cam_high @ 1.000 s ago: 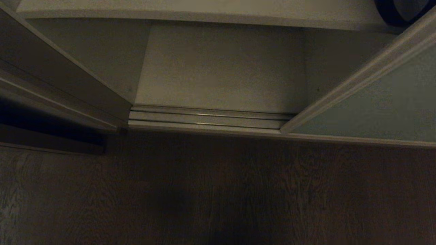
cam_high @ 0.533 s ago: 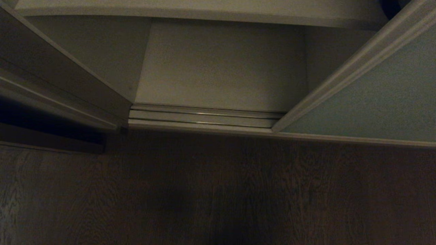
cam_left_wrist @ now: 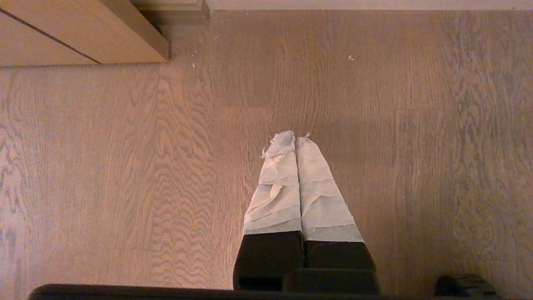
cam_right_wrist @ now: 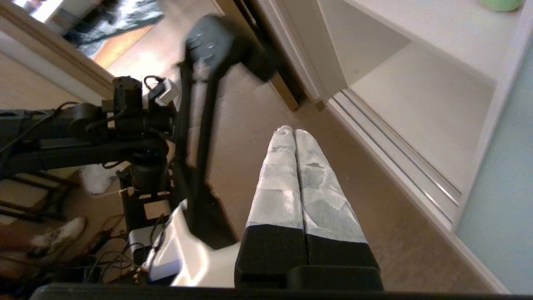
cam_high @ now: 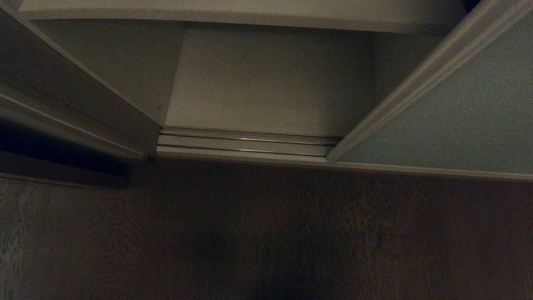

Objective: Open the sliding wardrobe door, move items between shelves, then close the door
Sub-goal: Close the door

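Observation:
The sliding wardrobe door [cam_high: 458, 116], pale grey-green with a light frame, stands at the right of the opening on the floor rail [cam_high: 250, 143]. Inside are white shelves: a lower board [cam_high: 270, 83] and an upper one [cam_high: 250, 12]. In the right wrist view a green item [cam_right_wrist: 501, 4] lies on the upper shelf [cam_right_wrist: 449, 25], beside the door [cam_right_wrist: 504, 200]. My right gripper [cam_right_wrist: 294, 132] is shut and empty, above the floor in front of the rail [cam_right_wrist: 395, 146]. My left gripper [cam_left_wrist: 295, 139] is shut and empty, parked over bare floor. Neither gripper shows in the head view.
Wood floor [cam_high: 266, 233] runs up to the wardrobe. The wardrobe's left side wall [cam_high: 83, 91] stands at the left of the opening. In the right wrist view my own body and left arm [cam_right_wrist: 125, 125] show, with cables and a person's shoe [cam_right_wrist: 58, 235] behind.
The door's leading edge has slid a little to the left along the rail. The dark round thing on the shelf at the top right of the head view is now mostly hidden behind the door.

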Controlling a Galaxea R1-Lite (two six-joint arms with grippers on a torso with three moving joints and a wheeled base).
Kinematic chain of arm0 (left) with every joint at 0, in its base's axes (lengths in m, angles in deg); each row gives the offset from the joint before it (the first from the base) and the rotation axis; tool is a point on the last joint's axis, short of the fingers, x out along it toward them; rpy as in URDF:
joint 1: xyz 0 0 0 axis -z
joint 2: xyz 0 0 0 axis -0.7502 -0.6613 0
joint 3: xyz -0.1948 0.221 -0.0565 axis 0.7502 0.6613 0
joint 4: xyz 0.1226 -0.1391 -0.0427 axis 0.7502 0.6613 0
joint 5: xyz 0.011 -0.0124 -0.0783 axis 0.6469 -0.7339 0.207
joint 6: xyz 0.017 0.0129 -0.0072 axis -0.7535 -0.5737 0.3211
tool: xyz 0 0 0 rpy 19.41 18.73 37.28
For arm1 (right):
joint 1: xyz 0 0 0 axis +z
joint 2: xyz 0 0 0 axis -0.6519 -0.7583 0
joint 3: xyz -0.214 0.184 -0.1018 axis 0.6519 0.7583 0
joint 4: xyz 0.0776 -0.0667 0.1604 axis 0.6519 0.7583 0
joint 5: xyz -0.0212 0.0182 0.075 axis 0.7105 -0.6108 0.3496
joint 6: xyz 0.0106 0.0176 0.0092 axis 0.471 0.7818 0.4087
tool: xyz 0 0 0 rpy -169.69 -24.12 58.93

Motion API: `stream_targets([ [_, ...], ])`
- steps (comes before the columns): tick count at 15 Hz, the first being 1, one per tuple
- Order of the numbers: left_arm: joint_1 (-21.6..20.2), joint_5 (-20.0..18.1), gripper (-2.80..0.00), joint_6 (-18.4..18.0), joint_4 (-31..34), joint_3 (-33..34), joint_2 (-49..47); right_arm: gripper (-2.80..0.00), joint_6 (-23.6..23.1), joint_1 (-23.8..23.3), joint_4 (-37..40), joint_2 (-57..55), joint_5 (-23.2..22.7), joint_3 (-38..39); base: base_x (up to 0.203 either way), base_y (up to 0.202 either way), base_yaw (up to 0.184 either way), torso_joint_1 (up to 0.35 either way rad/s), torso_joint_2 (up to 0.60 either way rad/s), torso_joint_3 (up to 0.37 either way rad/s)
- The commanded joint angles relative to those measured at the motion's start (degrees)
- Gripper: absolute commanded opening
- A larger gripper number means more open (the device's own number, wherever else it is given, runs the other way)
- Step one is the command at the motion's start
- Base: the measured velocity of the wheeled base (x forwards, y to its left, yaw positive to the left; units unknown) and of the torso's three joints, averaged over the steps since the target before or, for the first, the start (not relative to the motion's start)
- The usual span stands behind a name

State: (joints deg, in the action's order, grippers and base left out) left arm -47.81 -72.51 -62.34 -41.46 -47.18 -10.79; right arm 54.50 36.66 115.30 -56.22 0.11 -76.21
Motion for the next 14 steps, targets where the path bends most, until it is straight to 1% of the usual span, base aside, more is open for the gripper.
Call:
stream_targets([
  [1,0.0,0.0,-2.8,-0.02,0.0,0.0,-0.07,-2.8,-0.44,-2.35,0.07,4.34,5.47,0.52,0.0,0.0,0.0,0.0,0.0,0.0],
  [3,0.0,0.0,-2.8,-0.02,0.0,0.0,-0.07,-2.8,-2.6,-3.62,-3.06,2.05,16.38,0.99,0.0,0.0,0.0,0.0,0.0,0.0],
  [4,0.0,0.0,-2.8,-0.02,0.0,0.0,-0.07,-2.8,-5.71,-4.55,-5.34,-0.18,19.81,1.34,0.0,0.0,0.0,0.0,0.0,0.0],
  [5,0.0,0.0,-2.8,-0.02,0.0,0.0,-0.06,-2.8,-9.78,-5.34,-8.18,-2.17,21.99,1.77,0.0,0.0,0.0,0.0,0.0,0.0],
  [6,0.0,0.0,-2.8,-0.02,0.0,0.0,-0.07,-2.8,-12.71,-5.86,-12.89,-3.77,23.73,2.51,0.0,0.0,0.0,0.0,0.0,0.0],
  [8,0.0,0.0,-2.8,-0.02,0.0,0.0,0.0,-2.8,-13.72,-6.0,-23.4,-5.24,27.51,4.24,0.0,0.0,0.0,0.0,0.0,0.0],
  [10,0.0,0.0,-2.8,-0.02,0.0,0.0,-0.07,-2.8,-13.85,-5.91,-32.32,-6.09,29.41,6.97,0.0,0.0,0.0,0.0,0.0,0.0],
  [11,0.0,0.0,-2.8,-0.02,0.0,0.0,-0.02,-2.8,-13.97,-5.33,-34.18,-6.1,29.62,8.09,0.0,0.0,0.0,0.0,0.0,0.0],
  [13,0.0,0.0,-2.8,-0.02,0.0,0.0,-0.07,-2.8,-14.15,-2.92,-35.56,-6.65,29.73,8.15,0.0,0.0,0.0,0.0,0.0,0.0],
  [14,0.0,0.0,-2.8,-0.02,0.0,0.0,-0.07,-2.8,-14.13,-2.27,-37.47,-7.78,29.8,8.17,0.0,0.0,0.0,0.0,0.0,0.0],
])
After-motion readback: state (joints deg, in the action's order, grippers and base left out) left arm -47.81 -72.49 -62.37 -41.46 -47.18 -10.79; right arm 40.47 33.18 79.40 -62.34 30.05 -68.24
